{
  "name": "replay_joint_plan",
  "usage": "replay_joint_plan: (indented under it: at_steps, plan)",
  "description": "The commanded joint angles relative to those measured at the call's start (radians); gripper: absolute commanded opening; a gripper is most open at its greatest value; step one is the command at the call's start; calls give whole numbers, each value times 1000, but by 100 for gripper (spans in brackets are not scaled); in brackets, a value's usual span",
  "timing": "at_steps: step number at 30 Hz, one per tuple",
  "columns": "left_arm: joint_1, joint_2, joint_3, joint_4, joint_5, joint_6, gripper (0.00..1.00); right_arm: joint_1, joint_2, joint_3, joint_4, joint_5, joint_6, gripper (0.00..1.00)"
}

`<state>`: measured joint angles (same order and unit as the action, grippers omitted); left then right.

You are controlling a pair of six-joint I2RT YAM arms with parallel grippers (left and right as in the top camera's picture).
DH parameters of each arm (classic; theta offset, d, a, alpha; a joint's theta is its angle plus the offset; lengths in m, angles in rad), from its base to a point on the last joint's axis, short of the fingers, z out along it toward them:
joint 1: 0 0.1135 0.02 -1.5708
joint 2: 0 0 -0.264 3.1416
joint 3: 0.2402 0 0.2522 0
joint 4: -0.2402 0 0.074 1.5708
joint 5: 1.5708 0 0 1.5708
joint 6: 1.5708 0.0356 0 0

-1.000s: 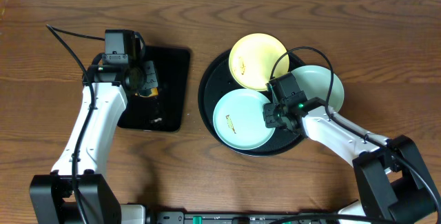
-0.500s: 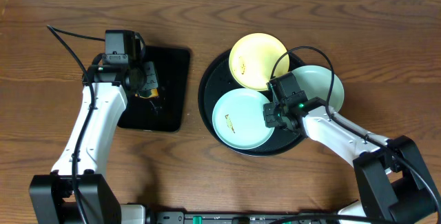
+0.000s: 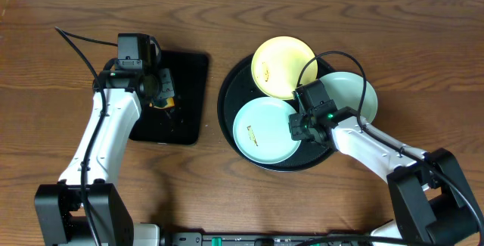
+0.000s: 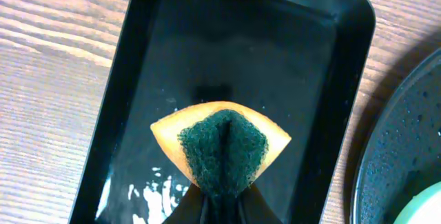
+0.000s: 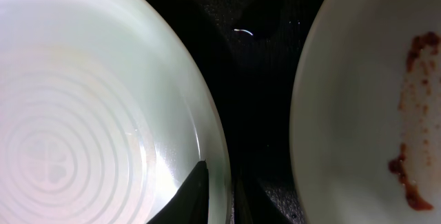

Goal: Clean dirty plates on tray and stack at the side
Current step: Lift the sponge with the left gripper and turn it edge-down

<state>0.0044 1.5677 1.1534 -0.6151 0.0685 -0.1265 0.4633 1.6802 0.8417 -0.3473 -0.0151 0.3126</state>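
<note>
The round black tray [image 3: 227, 102] holds three plates: a pale yellow plate [image 3: 281, 64] at the back, a mint-green plate [image 3: 261, 131] at the front left, and a second mint-green plate [image 3: 355, 94] at the right with brownish smears [image 5: 413, 114]. My right gripper [image 3: 296, 127] is shut on the right rim of the front-left mint plate [image 5: 83, 114], one finger inside the rim and one outside. My left gripper [image 3: 160, 94] is shut on a folded yellow sponge with a green scouring face [image 4: 222, 145], held over the rectangular black tray [image 4: 317, 58].
The rectangular black tray [image 3: 189, 87] lies left of the round tray, with wet white streaks [image 4: 155, 193] on its floor. Bare wooden tabletop [image 3: 378, 19] surrounds both trays. A cable [image 3: 76, 38] trails from the left arm.
The left arm has shifted slightly with the sponge. The right arm and the plates have not moved.
</note>
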Motion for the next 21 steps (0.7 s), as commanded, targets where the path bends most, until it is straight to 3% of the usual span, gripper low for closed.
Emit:
replay_joint_plan:
  at_steps: [1, 6, 10, 17, 21]
  plan:
    - [-1, 7, -4, 3, 39, -26, 7, 10, 9, -5, 0, -1, 5, 16]
    - [-1, 7, 2, 23, 98, -27, 7, 9, 9, -5, 6, -1, 5, 18]
    - [-6, 7, 29, -21, 159, -44, 7, 10, 9, -5, 7, -1, 5, 2]
    - [-9, 7, 112, -97, -4, -37, 7, 10, 9, -5, 7, -1, 5, 1]
    - [-10, 22, 112, -130, 21, -27, 8, 10, 9, -5, 7, -1, 5, 1]
